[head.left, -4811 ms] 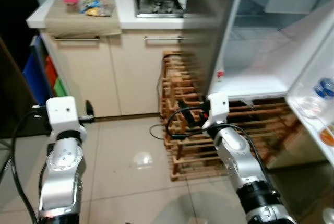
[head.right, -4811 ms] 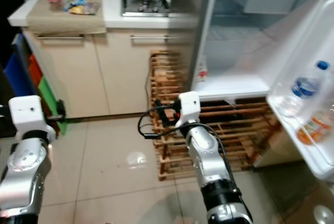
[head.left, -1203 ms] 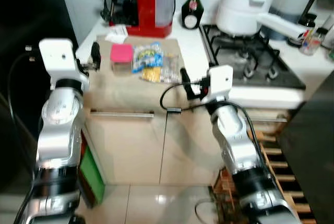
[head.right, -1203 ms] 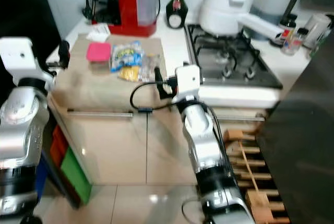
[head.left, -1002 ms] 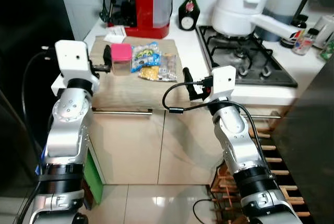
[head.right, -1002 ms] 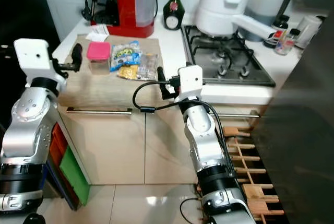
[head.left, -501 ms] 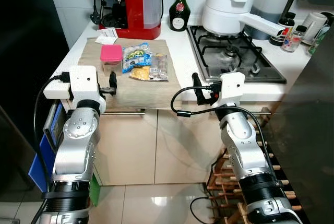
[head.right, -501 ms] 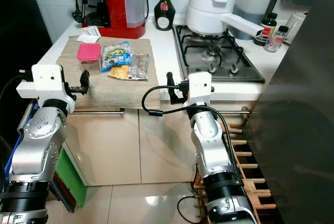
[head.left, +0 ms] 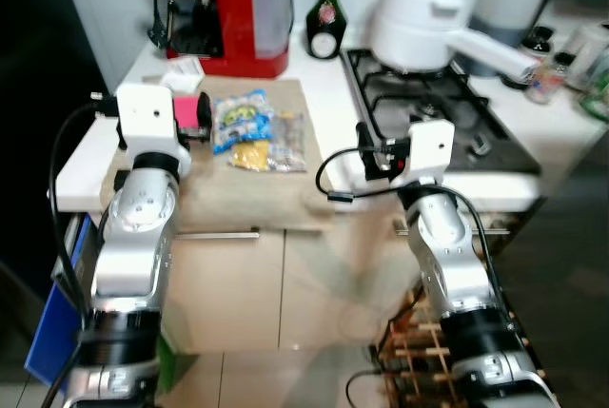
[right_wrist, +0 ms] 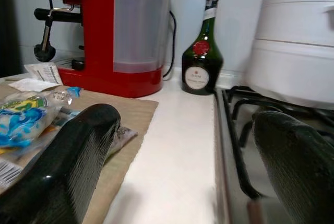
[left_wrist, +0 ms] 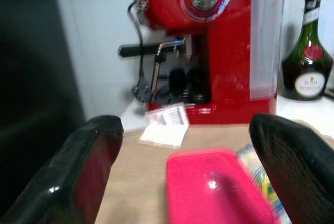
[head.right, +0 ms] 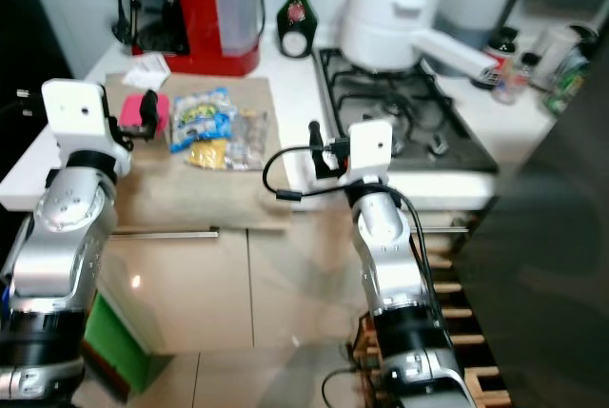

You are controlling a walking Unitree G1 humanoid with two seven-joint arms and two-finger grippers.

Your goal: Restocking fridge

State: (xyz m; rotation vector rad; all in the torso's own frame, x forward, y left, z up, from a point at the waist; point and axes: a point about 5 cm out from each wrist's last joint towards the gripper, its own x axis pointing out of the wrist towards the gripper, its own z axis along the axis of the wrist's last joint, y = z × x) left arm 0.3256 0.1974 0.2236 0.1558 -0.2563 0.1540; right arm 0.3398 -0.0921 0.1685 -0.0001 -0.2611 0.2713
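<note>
A: Reaching for the first item, by the look of it: the left gripper [left_wrist: 180,174] hangs just short of the pink-lidded container [head.left: 189,111] on the brown mat [head.left: 243,189], fingers spread wide with nothing between them

B: And the right gripper [right_wrist: 182,182]?

A: Released too, raised over the counter edge near the hob [head.left: 428,113], at about 3 o'clock from the snack packets [head.left: 249,127]. It carries nothing

B: So where do the goods for the fridge sit?

A: All on the mat: the container at its 10 o'clock corner, the packets touching one another just beside it toward 3 o'clock. Behind them, at 12 o'clock, stand the red coffee machine [head.left: 228,4] and a dark green bottle [head.left: 326,32]; the white pot [head.left: 423,18] rests on the hob

B: Step in hand, then?

A: I judge it the approach before the pick; restocking has barely begun. Next the left arm needs to ease forward until the lid sits between its fingers, then clench squarely on the container's sides. Its smooth plastic could slip if it is caught by one corner
</note>
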